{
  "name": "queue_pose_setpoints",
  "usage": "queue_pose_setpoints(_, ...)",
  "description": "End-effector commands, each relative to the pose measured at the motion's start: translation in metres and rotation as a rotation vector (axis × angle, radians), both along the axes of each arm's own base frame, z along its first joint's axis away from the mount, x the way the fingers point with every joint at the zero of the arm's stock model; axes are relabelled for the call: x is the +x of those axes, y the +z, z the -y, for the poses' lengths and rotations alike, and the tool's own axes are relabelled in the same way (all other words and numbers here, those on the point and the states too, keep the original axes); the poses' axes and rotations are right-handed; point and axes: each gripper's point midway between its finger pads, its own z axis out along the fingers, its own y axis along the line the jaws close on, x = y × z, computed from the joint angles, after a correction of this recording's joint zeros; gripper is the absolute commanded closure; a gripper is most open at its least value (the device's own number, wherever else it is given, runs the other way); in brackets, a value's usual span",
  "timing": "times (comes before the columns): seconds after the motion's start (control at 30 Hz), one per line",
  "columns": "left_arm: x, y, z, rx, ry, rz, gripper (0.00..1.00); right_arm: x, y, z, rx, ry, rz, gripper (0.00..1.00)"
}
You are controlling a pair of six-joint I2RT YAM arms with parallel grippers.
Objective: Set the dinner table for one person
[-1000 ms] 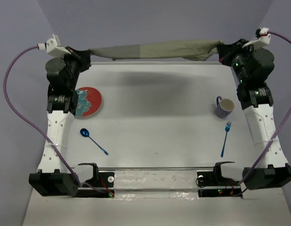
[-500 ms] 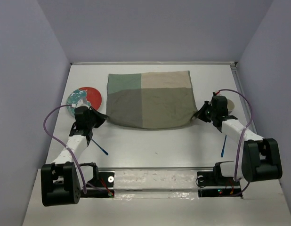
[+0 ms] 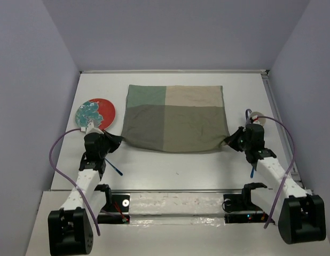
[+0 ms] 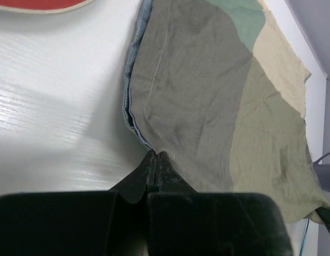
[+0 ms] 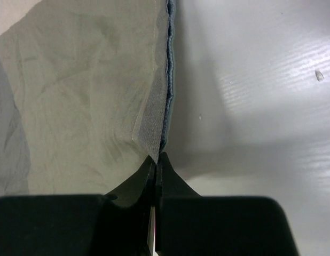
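Observation:
An olive-green four-patch placemat (image 3: 174, 118) lies spread on the white dinner table (image 3: 175, 165). My left gripper (image 3: 118, 140) is shut on the placemat's near-left corner; the left wrist view shows the cloth (image 4: 207, 90) running out from my closed tips (image 4: 156, 156). My right gripper (image 3: 227, 141) is shut on the near-right corner; the right wrist view shows the cloth edge (image 5: 154, 122) pinched in my tips (image 5: 156, 158). A red plate (image 3: 95, 113) lies at the left. A blue spoon (image 3: 116, 170) and a blue fork (image 3: 252, 170) are partly hidden by my arms. A mug (image 3: 257, 119) peeks behind the right arm.
Lavender walls (image 3: 37, 106) close in the table on three sides. A rail with the arm bases (image 3: 175, 201) runs along the near edge. Purple cables (image 3: 55, 154) loop beside each arm.
Both arms came down from the far edge and pulled the placemat toward the near side, laying it flat. In the last half second it shifted slightly right and nearer.

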Motion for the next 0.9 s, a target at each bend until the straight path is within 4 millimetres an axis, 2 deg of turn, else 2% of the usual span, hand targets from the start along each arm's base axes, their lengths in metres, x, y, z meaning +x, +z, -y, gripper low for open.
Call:
queue_pose_setpoints(0.0, -0.002, 0.019, 0.005, -0.002, -0.008, 0.069, 1.00, -0.017, 0.003, 0.007, 0.006, -0.066, 0.000, 1.00)
queue_pose_setpoints(0.17, -0.011, 0.033, -0.006, 0.003, 0.083, 0.091, 1.00, -0.026, 0.004, 0.013, -0.004, -0.096, -0.001, 1.00)
queue_pose_setpoints(0.2, -0.014, 0.036, 0.002, -0.007, 0.061, 0.095, 1.00, -0.026, 0.005, 0.014, -0.006, -0.100, -0.005, 1.00)
queue_pose_setpoints(0.33, -0.023, 0.045, 0.008, -0.042, 0.066, 0.120, 1.00, -0.026, 0.008, 0.016, -0.018, -0.107, -0.022, 1.00)
queue_pose_setpoints(0.43, -0.027, 0.041, 0.011, -0.059, 0.067, 0.101, 1.00, -0.027, 0.018, 0.016, -0.021, -0.103, -0.001, 1.00)
queue_pose_setpoints(0.47, -0.027, 0.041, 0.011, -0.063, 0.066, 0.099, 1.00, -0.027, 0.021, 0.016, -0.023, -0.101, 0.007, 0.94)
queue_pose_setpoints(0.57, -0.031, 0.045, 0.015, -0.076, 0.055, 0.104, 0.72, -0.028, 0.031, 0.017, -0.036, -0.091, 0.024, 0.53)
queue_pose_setpoints(0.6, -0.031, 0.051, 0.015, -0.078, 0.060, 0.119, 0.55, -0.029, 0.033, 0.017, -0.039, -0.088, 0.025, 0.42)
queue_pose_setpoints(0.63, -0.032, 0.060, 0.014, -0.079, 0.063, 0.148, 0.40, -0.029, 0.036, 0.017, -0.041, -0.087, 0.030, 0.38)
queue_pose_setpoints(0.67, -0.033, 0.065, 0.013, -0.079, 0.067, 0.162, 0.17, -0.027, 0.044, 0.018, -0.042, -0.084, 0.050, 0.35)
queue_pose_setpoints(0.7, -0.033, 0.075, 0.010, -0.063, 0.079, 0.182, 0.01, -0.028, 0.047, 0.018, -0.047, -0.079, 0.057, 0.32)
queue_pose_setpoints(0.77, -0.032, 0.095, 0.005, -0.032, 0.090, 0.229, 0.01, -0.026, 0.057, 0.018, -0.056, -0.072, 0.088, 0.31)
queue_pose_setpoints(0.87, -0.028, 0.106, 0.005, -0.004, 0.075, 0.246, 0.01, -0.024, 0.066, 0.014, -0.053, -0.043, 0.116, 0.31)
